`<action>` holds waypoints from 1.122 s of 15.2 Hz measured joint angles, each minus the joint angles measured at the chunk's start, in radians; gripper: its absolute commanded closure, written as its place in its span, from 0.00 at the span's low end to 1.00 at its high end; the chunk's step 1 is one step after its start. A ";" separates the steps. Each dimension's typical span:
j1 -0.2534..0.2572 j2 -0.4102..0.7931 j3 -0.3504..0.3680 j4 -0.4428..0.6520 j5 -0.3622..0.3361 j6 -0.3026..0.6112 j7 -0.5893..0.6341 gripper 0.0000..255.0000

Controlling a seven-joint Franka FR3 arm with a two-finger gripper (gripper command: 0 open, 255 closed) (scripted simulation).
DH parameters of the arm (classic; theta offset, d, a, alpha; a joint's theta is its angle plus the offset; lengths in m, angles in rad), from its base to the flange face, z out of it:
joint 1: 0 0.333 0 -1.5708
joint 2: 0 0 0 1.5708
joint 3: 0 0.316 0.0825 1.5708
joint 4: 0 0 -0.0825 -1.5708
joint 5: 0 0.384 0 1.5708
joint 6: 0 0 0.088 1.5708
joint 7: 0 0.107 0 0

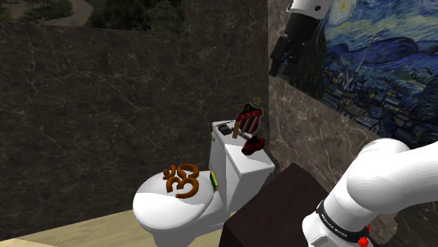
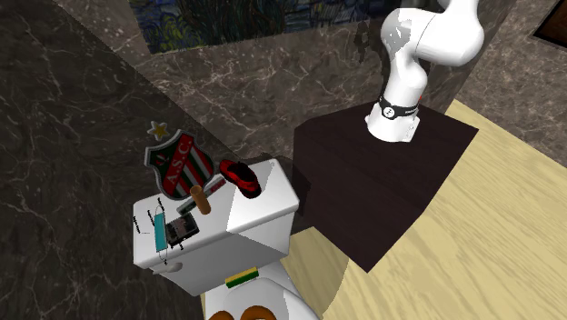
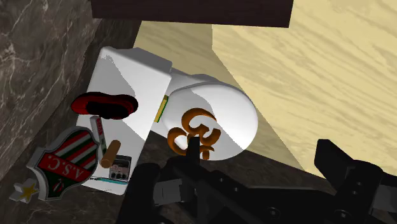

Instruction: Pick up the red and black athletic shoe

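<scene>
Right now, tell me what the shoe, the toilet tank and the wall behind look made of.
Shoe: red upper with a black opening, matte; fabric or synthetic, cannot tell which.
Toilet tank: smooth plain white with soft shading, probably ceramic.
Wall: dark with pale veins, looks like polished marble.

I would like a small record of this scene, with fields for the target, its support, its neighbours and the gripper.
target: red and black athletic shoe
support: lid of the white toilet tank
neighbours: red, green and white shield-shaped crest; short brown cylinder
on the white toilet seat lid: brown Om-shaped ornament
gripper: black two-finger gripper, open, above the toilet, apart from the shoe
</scene>
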State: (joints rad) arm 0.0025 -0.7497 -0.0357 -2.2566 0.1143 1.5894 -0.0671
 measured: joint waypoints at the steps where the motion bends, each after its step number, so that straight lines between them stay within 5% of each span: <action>1: 0.000 0.000 0.000 0.000 0.000 0.000 0.000 0.00; 17: -0.173 0.229 0.091 -0.284 -0.012 0.619 0.362 0.00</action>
State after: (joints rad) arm -0.1707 -0.5208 0.0552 -2.5403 0.1024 2.2082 0.2951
